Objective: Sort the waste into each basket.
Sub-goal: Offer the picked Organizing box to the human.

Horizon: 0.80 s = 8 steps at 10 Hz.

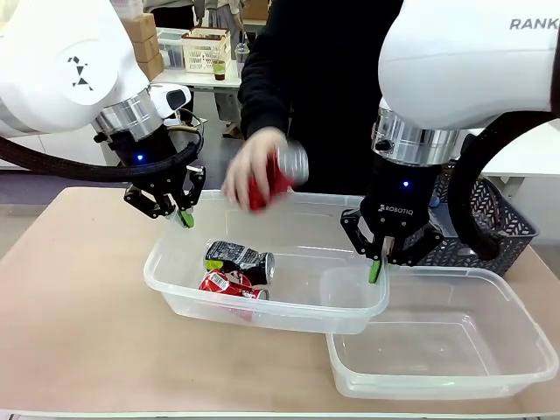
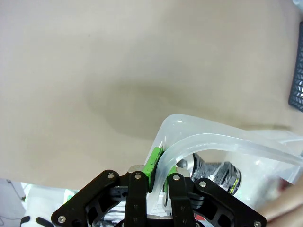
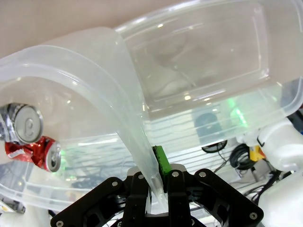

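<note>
Red can (image 1: 233,284), colourless tub (image 1: 262,313), beige table (image 1: 70,306), dark grey basket (image 1: 494,229)

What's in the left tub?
The left tub holds two crushed cans: a dark can and a red can. A hand holds a third can above it, covering part of the far wall.

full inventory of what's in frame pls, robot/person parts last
clear plastic rectangular tub holding cans: 1, colourless, mid-table.
second clear plastic rectangular tub: 1, colourless, near edge on the robot's right; nothing seen inside.
crushed red metal can: 1, red, in the first tub.
black-and-silver metal can: 1, on its side, next to it in the same tub.
red metal can with silver end: 1, red, held above that tub.
dark grey lattice plastic basket: 1, far right.
beige table: 1.
person's hand: 1, holding the red can.
robot's left hand: shut on the first tub's far-left rim.
robot's right hand: shut on its right rim.
</note>
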Motion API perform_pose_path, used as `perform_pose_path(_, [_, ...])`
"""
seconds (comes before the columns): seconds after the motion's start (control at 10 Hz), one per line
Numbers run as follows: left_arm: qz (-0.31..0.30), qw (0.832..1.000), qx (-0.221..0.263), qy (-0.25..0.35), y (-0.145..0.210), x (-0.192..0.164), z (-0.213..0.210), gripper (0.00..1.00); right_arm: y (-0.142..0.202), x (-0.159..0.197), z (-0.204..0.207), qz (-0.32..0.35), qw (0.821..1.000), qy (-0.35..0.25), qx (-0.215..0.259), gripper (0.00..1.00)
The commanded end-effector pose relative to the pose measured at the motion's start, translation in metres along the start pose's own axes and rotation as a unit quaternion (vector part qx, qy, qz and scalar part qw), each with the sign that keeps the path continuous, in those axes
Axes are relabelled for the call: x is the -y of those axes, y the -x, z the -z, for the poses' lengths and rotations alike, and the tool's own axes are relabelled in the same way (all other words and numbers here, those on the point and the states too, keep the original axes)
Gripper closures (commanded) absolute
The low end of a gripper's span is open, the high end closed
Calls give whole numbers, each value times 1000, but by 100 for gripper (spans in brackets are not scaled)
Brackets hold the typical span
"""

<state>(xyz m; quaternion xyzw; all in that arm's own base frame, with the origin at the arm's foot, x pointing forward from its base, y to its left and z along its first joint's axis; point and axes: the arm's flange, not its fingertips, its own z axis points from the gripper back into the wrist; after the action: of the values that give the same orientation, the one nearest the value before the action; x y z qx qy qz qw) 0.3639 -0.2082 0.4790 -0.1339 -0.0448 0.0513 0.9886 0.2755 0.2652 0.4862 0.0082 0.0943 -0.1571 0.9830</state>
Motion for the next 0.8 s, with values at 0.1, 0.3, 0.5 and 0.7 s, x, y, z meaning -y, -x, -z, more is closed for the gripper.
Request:
perform_pose_path(0.1, [-19,1000,4,11,-4,2,-5,94,0,1,-1,7,1000,-2,1,95])
perform_pose_path(0.3, [-19,1000,4,11,-4,2,-5,94,0,1,-1,7,1000,-2,1,95])
perform_pose_path(0.5, [-19,1000,4,11,-4,2,-5,94,0,1,-1,7,1000,-2,1,95])
perform_pose_path(0.7, [-19,1000,4,11,-4,2,-5,94,0,1,-1,7,1000,-2,1,95])
